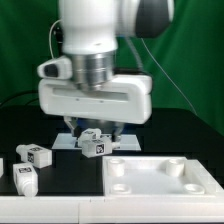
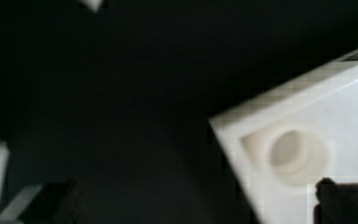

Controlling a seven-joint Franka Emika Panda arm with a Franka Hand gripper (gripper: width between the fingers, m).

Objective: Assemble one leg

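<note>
While hand (image 1: pixel 93 131) gapes wide, leg (image 1: pixel 96 146) lies close; perhaps behind.

A robotics lab setup: a green curtain backdrop (image 1: pixel 20 60) behind a black table (image 1: pixel 70 200) strewn with tag-marked legs (image 1: pixel 37 155).

Exterior view bright and evenly lit; wrist view dark (and blurry).

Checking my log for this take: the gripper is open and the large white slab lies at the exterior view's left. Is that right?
Only the side is wrong: the exterior view shows the slab at its right. The gripper is open, as said.
</note>
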